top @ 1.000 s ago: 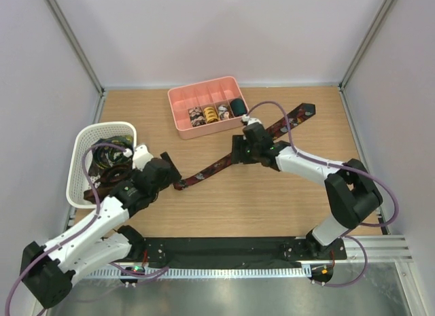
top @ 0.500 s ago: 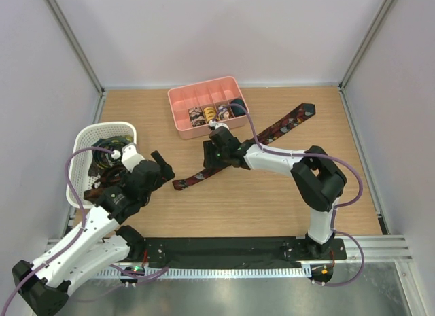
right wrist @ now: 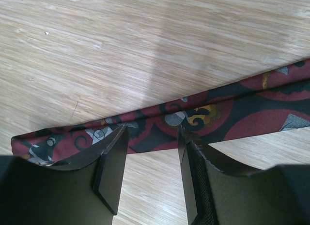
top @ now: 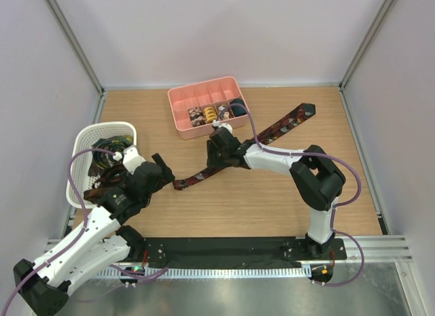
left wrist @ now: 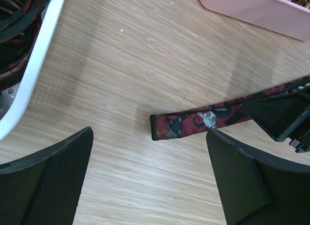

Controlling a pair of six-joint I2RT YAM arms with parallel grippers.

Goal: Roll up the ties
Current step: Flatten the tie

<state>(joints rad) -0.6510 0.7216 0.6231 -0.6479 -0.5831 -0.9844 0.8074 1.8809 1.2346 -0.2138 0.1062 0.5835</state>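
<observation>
- Bench (top: 272, 200): pale wood grain, walled in white on three sides; both arms are bolted at the near edge
- Right arm (top: 319, 187): reaches in from the right and across to the bench centre, wrist low over the stretched tie
- Left arm (top: 88, 227): angles up from the near left corner, its wrist just beside the basket
- White mesh basket (top: 76, 168): at the left edge of the bench, holding a dark tangle of ties (top: 109, 165)
- Pink divided tray (top: 197, 94): far centre, well apart from the basket
- Stretched tie (top: 275, 130): dark with a red print, flat on the bench along a diagonal; wide pointed end at far right, narrow end near left of centre, close to the left tool
- Left tool (top: 165, 166): jaws fully apart, holding nothing; in the wrist view the tie's narrow end (left wrist: 193, 124) lies on the bench between the two fingers, touching neither
- Right tool (top: 212, 157): jaws about half apart, set down over the tie (right wrist: 252, 109), both fingertips (right wrist: 116, 147) over the fabric, which lies flat across the gap; nothing pinched; cannot tell whether the tips press on the cloth
- Rolled coils (top: 211, 113): four small spirals in the tray's near row, one per compartment
</observation>
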